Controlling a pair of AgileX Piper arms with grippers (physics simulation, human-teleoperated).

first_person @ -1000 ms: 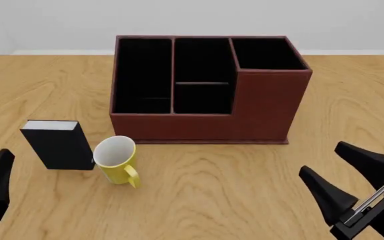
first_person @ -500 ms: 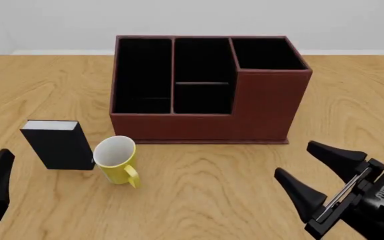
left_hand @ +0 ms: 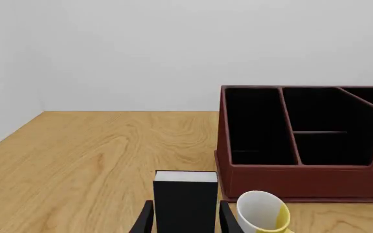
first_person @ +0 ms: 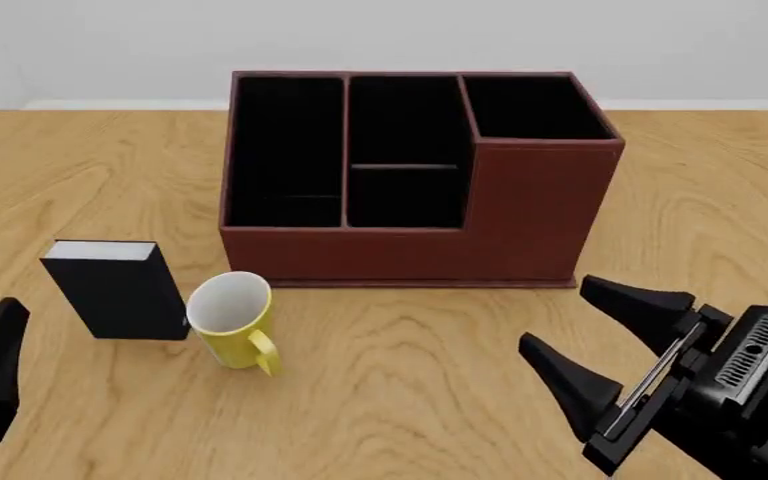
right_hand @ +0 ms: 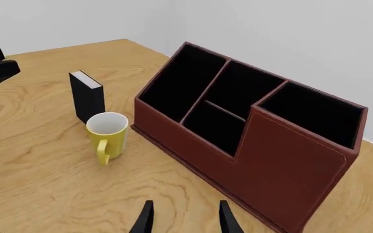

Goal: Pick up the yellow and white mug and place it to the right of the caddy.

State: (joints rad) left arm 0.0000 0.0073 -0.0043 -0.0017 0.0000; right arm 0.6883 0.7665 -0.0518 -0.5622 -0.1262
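The yellow and white mug (first_person: 233, 320) stands upright on the table, left of centre, just in front of the caddy's left end, handle toward the front. It also shows in the left wrist view (left_hand: 263, 213) and the right wrist view (right_hand: 107, 133). The caddy (first_person: 411, 250) is a large red-brown box at the back centre, with its taller section on the right. My right gripper (first_person: 555, 315) is open and empty, low in front of the caddy's right corner, far right of the mug. My left gripper (left_hand: 185, 221) is open and empty at the near left edge.
A small black book-like block (first_person: 117, 290) with a white top stands right beside the mug on its left, and shows between the left gripper's fingers (left_hand: 146, 219) from further back. Bare wooden table (first_person: 704, 200) lies to the right of the caddy.
My right gripper has moved left and forward, toward the caddy's right front corner. The left gripper, mug and block have not moved.
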